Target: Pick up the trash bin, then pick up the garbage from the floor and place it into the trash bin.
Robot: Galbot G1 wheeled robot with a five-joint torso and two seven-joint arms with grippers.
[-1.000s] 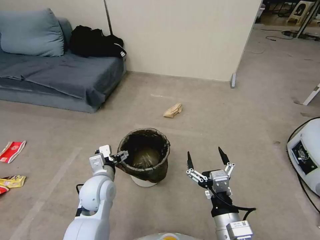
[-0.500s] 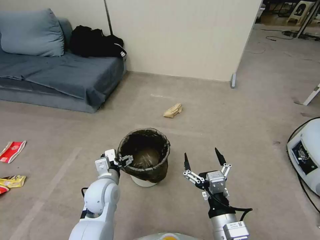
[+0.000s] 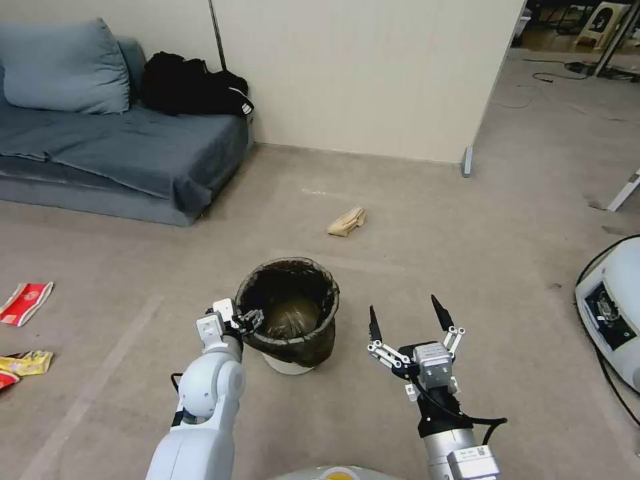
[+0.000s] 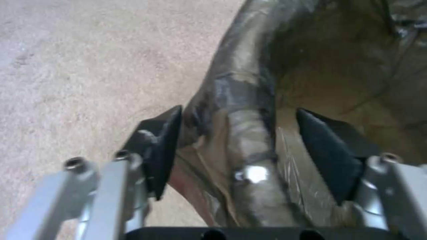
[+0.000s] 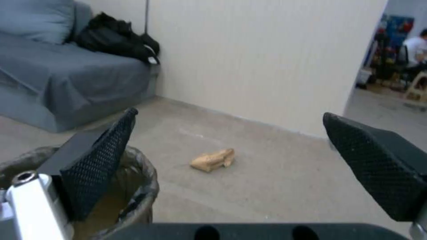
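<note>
- The small round white plastic trash bin (image 3: 288,313), lined with a dark brown-black plastic bag folded over its rim, is standing upright on the beige floor (image 3: 467,267), near the robot and a little left of the middle.
- The left hand (image 3: 248,320) is reaching to the bin's near-left rim; in the left wrist view this hand (image 4: 238,150) is straddling the bagged rim, one dark fingertip (image 4: 162,146) sitting outside against the bag and the other (image 4: 327,150) inside the bin, so the fingers are parted around the rim and I cannot tell whether they are pinching it firmly.
- The right hand (image 3: 405,320) is hovering just right of the bin, apart from it, with its two black pointed fingers spread wide and gripping nothing.
- In the right wrist view the right hand (image 5: 253,156) is framing a crumpled tan paper bag (image 5: 213,159) between its spread fingers.
- That tan paper bag (image 3: 346,221) is lying on the floor beyond the bin, well apart from it, towards the cream partition wall (image 3: 367,73).
- A red snack wrapper (image 3: 25,302) and a yellow snack wrapper (image 3: 25,362) are lying on the floor at the far left edge, well apart from the bin.
- A blue-grey fabric sofa (image 3: 113,147) is standing at the far left, with black clothes (image 3: 190,85) piled on its right end.
</note>
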